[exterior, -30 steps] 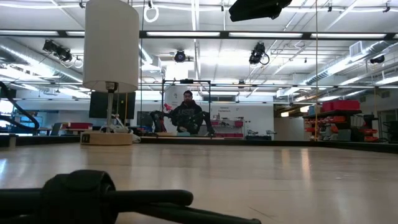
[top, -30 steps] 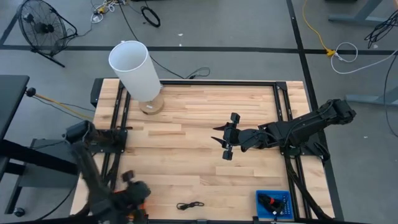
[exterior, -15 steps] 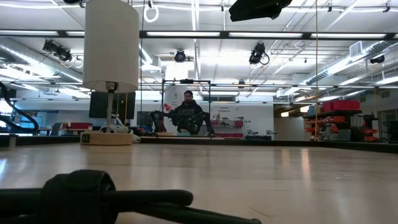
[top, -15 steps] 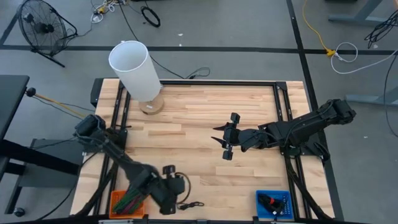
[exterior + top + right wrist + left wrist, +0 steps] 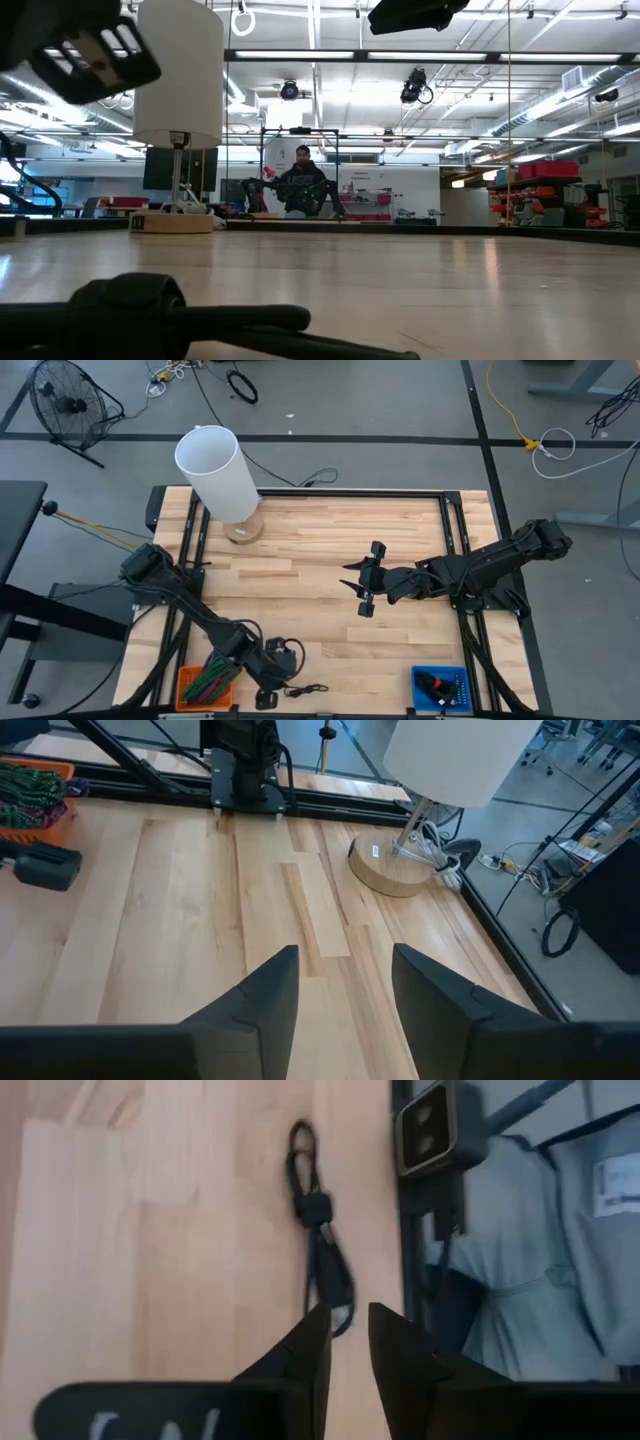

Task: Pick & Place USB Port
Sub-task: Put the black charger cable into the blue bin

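Note:
A black USB cable (image 5: 305, 688), coiled and bound by a strap, lies flat on the wooden table by its near edge; it also fills the low view's foreground (image 5: 180, 315). My left gripper (image 5: 278, 682) hangs just left of it, tilted down. Its fingers stand a narrow gap apart (image 5: 348, 1320), with the cable's nearer end (image 5: 338, 1305) just beyond the tips and nothing between them. My right gripper (image 5: 364, 588) hovers open over the middle of the table (image 5: 345, 985), holding nothing.
An orange bin (image 5: 205, 685) of cords sits at the near left. A blue bin (image 5: 440, 688) with a dark item sits at the near right. A white lamp (image 5: 215, 470) stands at the far left. A small camera (image 5: 435, 1130) sits on the table's near edge beside the cable.
My left arm has swung from the near left corner toward the table's right along the near edge, coming down toward the cable. Its gripper has turned and tipped, and now points down at the cable's end. The cable has stayed where it was.

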You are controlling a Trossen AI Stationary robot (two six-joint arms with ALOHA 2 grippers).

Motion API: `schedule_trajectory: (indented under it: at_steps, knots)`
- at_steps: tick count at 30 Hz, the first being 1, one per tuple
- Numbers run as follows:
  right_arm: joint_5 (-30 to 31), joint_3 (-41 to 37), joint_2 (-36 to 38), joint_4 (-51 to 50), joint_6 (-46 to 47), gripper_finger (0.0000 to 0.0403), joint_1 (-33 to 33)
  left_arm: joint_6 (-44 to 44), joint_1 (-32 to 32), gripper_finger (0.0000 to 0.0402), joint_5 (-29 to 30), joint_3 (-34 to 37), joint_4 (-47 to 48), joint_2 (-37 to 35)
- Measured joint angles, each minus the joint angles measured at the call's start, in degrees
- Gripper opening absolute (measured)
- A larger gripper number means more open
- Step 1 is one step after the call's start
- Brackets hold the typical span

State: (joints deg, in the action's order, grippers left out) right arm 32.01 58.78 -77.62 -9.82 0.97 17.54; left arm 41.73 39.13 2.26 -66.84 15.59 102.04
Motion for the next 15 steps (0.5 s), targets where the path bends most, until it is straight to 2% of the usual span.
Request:
schedule_trajectory:
  at_steps: [7,15]
  knots:
    - [0.0,0.0,0.0,0.0,0.0,0.0164,0.0,0.0,-0.2,0.0115,1.2,2.8,-3.6,0.3]
    - [0.0,0.0,0.0,0.0,0.0,0.0164,0.0,-0.3,-0.5,0.0172,0.9,2.8,-8.5,6.5]
